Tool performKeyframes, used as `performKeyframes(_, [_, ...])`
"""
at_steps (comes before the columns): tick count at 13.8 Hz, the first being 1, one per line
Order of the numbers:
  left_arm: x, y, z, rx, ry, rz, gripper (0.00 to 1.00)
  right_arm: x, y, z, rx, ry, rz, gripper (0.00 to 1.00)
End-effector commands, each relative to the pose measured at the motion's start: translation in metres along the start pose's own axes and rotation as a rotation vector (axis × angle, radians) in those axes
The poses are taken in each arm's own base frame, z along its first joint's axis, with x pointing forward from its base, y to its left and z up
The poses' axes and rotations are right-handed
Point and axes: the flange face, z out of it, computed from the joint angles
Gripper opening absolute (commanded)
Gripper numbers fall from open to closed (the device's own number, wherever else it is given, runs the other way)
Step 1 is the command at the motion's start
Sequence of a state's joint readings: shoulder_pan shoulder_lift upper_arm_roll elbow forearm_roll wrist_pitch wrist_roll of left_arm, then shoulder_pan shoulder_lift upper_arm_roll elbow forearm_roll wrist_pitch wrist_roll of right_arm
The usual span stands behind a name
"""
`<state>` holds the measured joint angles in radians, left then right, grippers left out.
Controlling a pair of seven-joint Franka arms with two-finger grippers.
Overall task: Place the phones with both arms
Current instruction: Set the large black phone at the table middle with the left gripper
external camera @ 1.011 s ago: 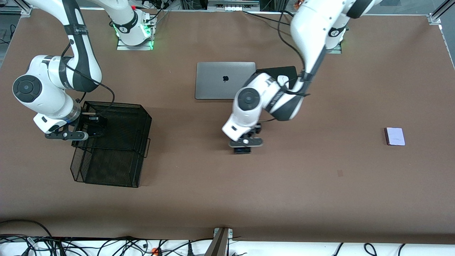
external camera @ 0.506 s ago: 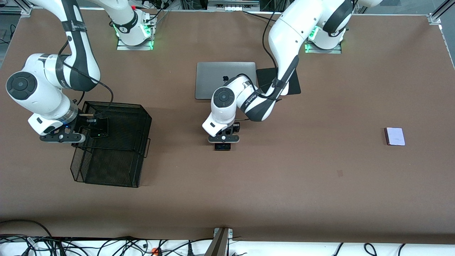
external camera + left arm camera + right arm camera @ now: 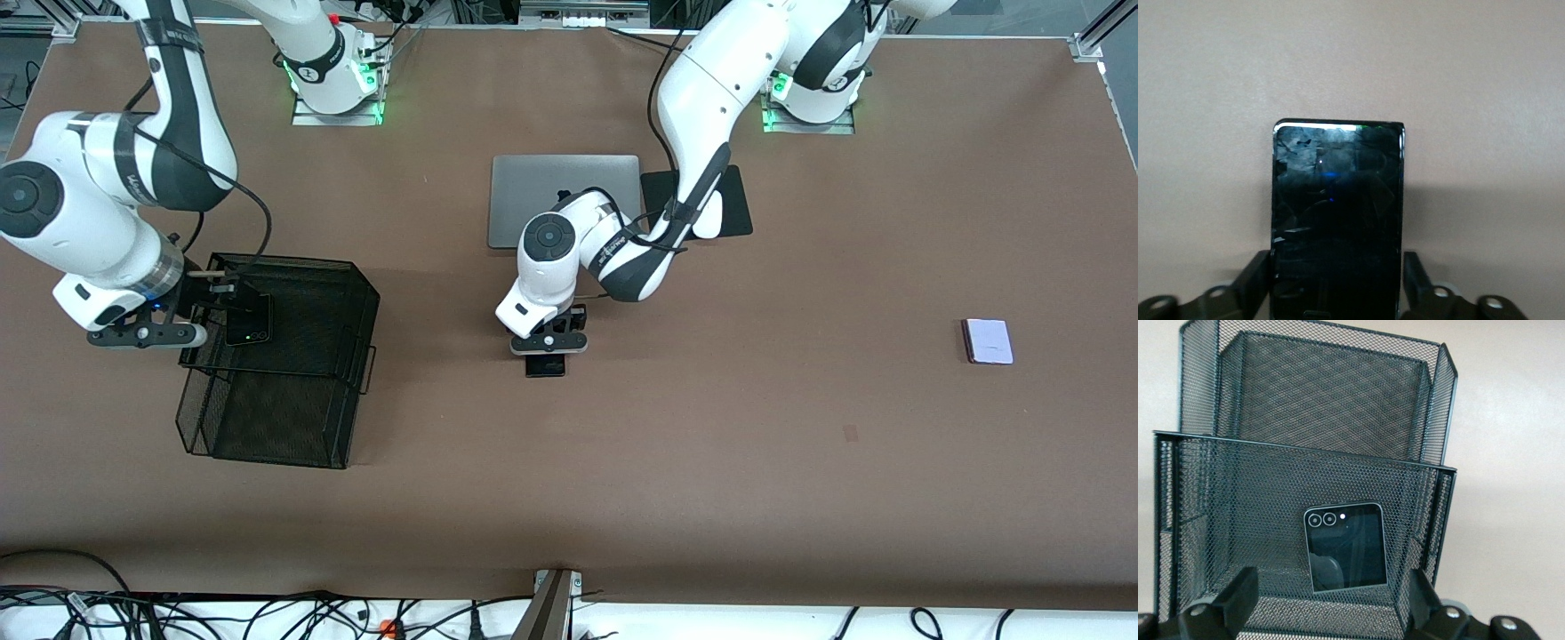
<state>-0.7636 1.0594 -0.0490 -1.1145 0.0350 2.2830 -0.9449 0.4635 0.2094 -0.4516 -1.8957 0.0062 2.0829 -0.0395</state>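
A long black phone [image 3: 1336, 213] lies on the brown table [image 3: 711, 444], nearer the front camera than the grey laptop. My left gripper [image 3: 1336, 275] is right over it, open. Its fingers [image 3: 1253, 285] flank the phone's sides with a thin gap; in the front view the left gripper [image 3: 545, 349] hides most of this phone [image 3: 545, 366]. A small squarish black phone [image 3: 1346, 547] lies in the upper tier of the black mesh basket [image 3: 1305, 450]. My right gripper [image 3: 1331, 590] hangs open above that tier, holding nothing. A pale lilac phone [image 3: 988, 341] lies toward the left arm's end of the table.
The grey laptop [image 3: 569, 182] lies closed, with a black mouse pad [image 3: 740, 209] and a white mouse [image 3: 709, 220] beside it, partly hidden by the left arm. The mesh basket [image 3: 293, 263] stands toward the right arm's end.
The left arm carried the long black phone toward the right arm's end, and its jaws have opened. The right gripper drew back from the basket, uncovering the small black phone.
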Motion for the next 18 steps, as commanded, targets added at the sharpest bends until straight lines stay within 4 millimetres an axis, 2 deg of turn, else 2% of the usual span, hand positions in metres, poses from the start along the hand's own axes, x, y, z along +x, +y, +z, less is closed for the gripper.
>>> performKeyframes(1, [0.006, 0.008, -0.011, -0.018, 0.026, -0.084, 1.0, 0.0, -0.002, -0.01, 0.023, 0.002, -0.014, 1.0])
performKeyframes(4, [0.016, 0.002, -0.035, 0.01, 0.011, -0.095, 1.0, -0.004, 0.001, -0.026, 0.033, 0.0, -0.016, 1.0])
performKeyframes(6, [0.042, -0.022, -0.069, 0.07, -0.019, -0.107, 1.0, -0.002, -0.001, -0.021, 0.031, -0.004, -0.016, 1.0])
performKeyframes(7, [0.053, -0.038, -0.083, 0.103, -0.041, -0.071, 1.0, 0.0, -0.004, -0.02, 0.03, 0.006, -0.018, 1.0])
performKeyframes(8, [0.055, -0.053, -0.091, 0.153, -0.091, -0.007, 1.0, 0.006, -0.012, -0.025, 0.041, 0.027, -0.023, 1.0])
performKeyframes(11, [0.083, -0.123, -0.104, 0.238, -0.198, 0.048, 1.0, 0.008, -0.038, -0.026, 0.066, 0.028, -0.04, 1.0])
performKeyframes(13, [0.101, -0.175, -0.102, 0.303, -0.232, 0.094, 1.0, 0.014, -0.099, -0.033, 0.114, 0.045, -0.081, 1.0])
performKeyframes(15, [0.12, -0.238, -0.1, 0.372, -0.255, 0.137, 1.0, 0.027, -0.161, -0.034, 0.129, 0.05, -0.032, 1.0])
performKeyframes(17, [0.137, -0.299, -0.108, 0.399, -0.291, 0.225, 1.0, 0.029, -0.232, -0.019, 0.124, 0.041, 0.052, 1.0])
performKeyframes(18, [0.145, -0.325, -0.114, 0.401, -0.307, 0.257, 1.0, 0.026, -0.269, -0.005, 0.122, 0.025, 0.074, 1.0])
